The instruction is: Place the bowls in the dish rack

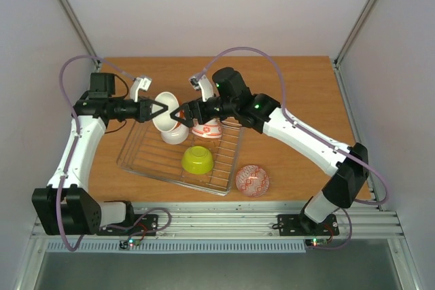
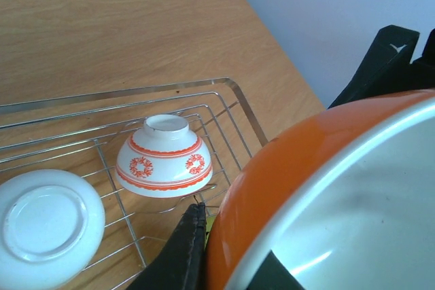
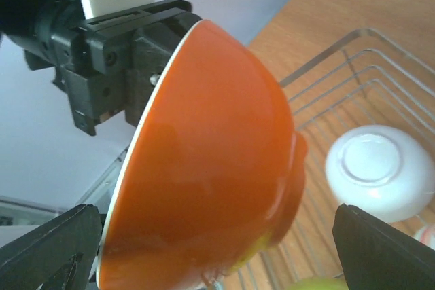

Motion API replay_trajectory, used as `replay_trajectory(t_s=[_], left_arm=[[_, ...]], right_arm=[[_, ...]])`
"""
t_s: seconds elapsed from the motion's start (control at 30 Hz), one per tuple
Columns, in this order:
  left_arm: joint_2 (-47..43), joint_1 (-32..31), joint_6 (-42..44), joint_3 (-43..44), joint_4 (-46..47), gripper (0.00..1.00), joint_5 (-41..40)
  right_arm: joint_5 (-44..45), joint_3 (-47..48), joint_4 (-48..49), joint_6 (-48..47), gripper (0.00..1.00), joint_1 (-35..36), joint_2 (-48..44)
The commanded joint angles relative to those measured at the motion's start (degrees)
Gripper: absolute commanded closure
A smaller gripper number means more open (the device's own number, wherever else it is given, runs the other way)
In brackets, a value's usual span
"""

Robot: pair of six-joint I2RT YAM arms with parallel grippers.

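My left gripper (image 1: 161,109) is shut on the rim of the orange bowl (image 1: 178,121), held tilted above the dish rack's (image 1: 153,157) far end. In the left wrist view one finger (image 2: 183,249) is outside the orange bowl (image 2: 285,188) and one inside. My right gripper (image 1: 179,113) is open, its fingers either side of the orange bowl (image 3: 211,168). The plain white bowl (image 1: 175,134), the red-patterned white bowl (image 1: 206,129) and the lime green bowl (image 1: 196,159) lie in the rack. The red-and-white bowl (image 1: 252,180) sits on the table right of the rack.
The rack's wire bars (image 2: 136,92) and raised rim (image 3: 353,59) lie under both grippers. The white bowl (image 2: 44,225) and the red-patterned bowl (image 2: 163,161) sit upside down. Grey walls enclose the wooden table (image 1: 306,100).
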Motion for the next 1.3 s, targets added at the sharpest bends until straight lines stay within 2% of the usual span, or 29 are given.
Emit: replay_trajectory(t_s=[0.0,0.2,0.33,0.43,0.57,0.63,0.67,0.73,0.77,0.87,0.93,1.03,1.13,1.27], left_arm=[[-0.6,0.4,0.3,0.0,2.5,1.00,5.1],[-1.5,0.4,0.3,-0.3,3.2,1.00,6.5],[-1.5,0.4,0.3,-0.3,3.2,0.99,6.5],[-1.7,0.4,0.2,-0.4,3.3,1.00,6.1],[-2.4,0.4,0.2,-0.5,3.5,0.99,3.4],[-3.1,0.5,-0.3,-0.8,3.9,0.99,-0.1],[-3.7,0.4,-0.4,-0.9,3.9,0.93,-2.3],[-5.1,0.4,-0.6,-1.2,4.5,0.65,-7.5],[-5.9,0.4,-0.7,-1.3,4.9,0.56,-10.4],[-8.4,0.4,-1.4,-1.9,7.0,0.42,-21.4],[-9.3,0.5,-1.6,-1.7,7.4,0.38,-30.6],[-9.6,1.0,-1.5,-1.3,7.9,0.36,-39.4],[-10.1,1.8,-1.4,-1.4,8.6,0.35,-44.6],[-10.7,3.1,-2.0,-1.6,9.1,0.35,-46.3]], right_arm=[[-5.9,0.0,4.0,3.2,0.06,-0.3,0.8],[-10.6,0.0,6.3,5.7,0.13,-0.3,1.9],[-13.3,-0.1,7.4,6.5,0.26,-0.3,2.2],[-14.6,0.0,7.7,6.7,0.50,-0.3,2.2],[-13.3,0.6,6.3,5.1,0.96,-0.3,1.7],[-11.0,2.2,3.3,1.9,0.99,-0.3,1.9],[-9.6,3.5,0.9,0.2,0.99,-0.3,2.2],[-6.0,6.5,-4.3,-3.3,0.99,-0.3,3.3],[-4.0,8.1,-7.2,-5.4,0.99,-0.2,4.1],[2.7,13.6,-16.5,-11.9,0.99,0.6,7.7],[7.4,16.8,-20.5,-16.4,0.99,1.7,10.4],[14.8,21.1,-24.0,-22.1,0.99,3.9,14.8],[19.5,24.1,-25.5,-26.4,0.99,5.0,18.8],[23.5,27.2,-26.4,-31.0,0.99,7.1,24.3]])
